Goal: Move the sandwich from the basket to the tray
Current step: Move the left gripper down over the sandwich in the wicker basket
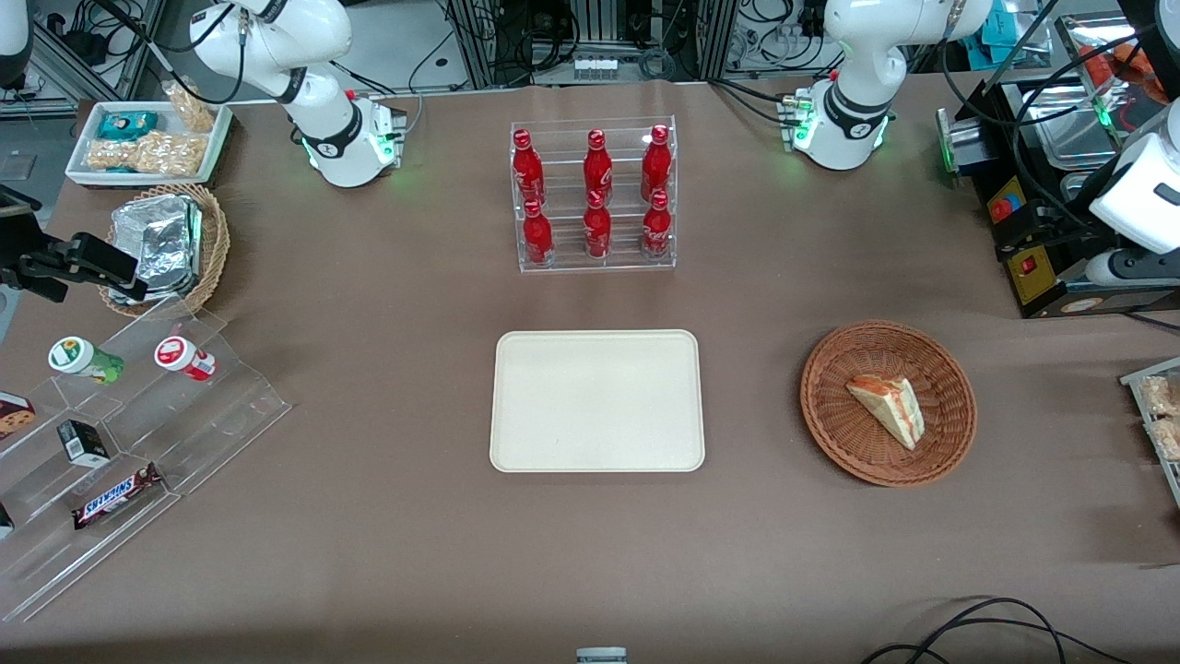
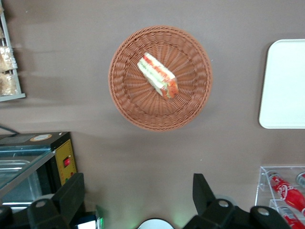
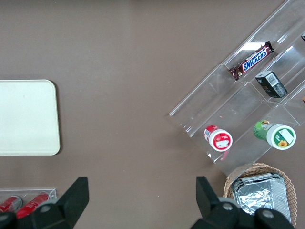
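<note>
The sandwich (image 1: 887, 406) (image 2: 157, 75), a pale bread wedge with red-orange and green layers, lies in the round reddish-brown basket (image 1: 830, 433) (image 2: 124, 102) toward the working arm's end of the table. The cream tray (image 1: 597, 401) (image 2: 286, 86) lies flat and bare at the table's middle, beside the basket. My left gripper (image 2: 138, 191) hangs open high above the brown tabletop, apart from the basket and between it and the arm's base. Its fingers (image 2: 202, 191) stand wide apart with nothing between them.
A clear rack of red bottles (image 1: 595, 198) (image 2: 283, 191) stands farther from the front camera than the tray. A black control box (image 1: 1042, 267) (image 2: 62, 162) and a wire rack of packets (image 1: 1157, 415) (image 2: 7, 62) flank the basket. A stepped acrylic shelf (image 1: 138, 424) and a foil-packet basket (image 1: 171, 244) sit toward the parked arm's end.
</note>
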Robot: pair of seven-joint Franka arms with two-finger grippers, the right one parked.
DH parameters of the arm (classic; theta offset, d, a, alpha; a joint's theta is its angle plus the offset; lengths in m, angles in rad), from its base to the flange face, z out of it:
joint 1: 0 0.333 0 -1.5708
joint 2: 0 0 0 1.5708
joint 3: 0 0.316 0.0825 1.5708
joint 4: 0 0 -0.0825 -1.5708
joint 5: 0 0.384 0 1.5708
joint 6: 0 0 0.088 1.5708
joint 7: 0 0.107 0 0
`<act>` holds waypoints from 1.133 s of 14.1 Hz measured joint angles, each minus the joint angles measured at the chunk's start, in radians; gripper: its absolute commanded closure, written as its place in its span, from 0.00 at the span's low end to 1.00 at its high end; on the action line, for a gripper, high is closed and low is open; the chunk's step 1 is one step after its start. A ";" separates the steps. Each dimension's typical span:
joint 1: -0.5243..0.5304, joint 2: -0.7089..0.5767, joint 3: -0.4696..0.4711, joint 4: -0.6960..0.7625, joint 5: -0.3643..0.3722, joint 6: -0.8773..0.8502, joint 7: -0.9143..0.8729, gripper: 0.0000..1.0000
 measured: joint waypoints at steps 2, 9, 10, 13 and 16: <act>0.001 0.000 0.001 0.007 -0.017 0.000 0.000 0.00; 0.002 0.001 0.001 0.010 -0.029 -0.002 0.000 0.00; 0.002 0.002 0.001 0.010 -0.029 -0.002 0.000 0.00; 0.002 0.012 0.001 -0.004 -0.029 -0.002 0.000 0.00; 0.003 0.039 0.001 -0.043 -0.028 0.023 0.000 0.00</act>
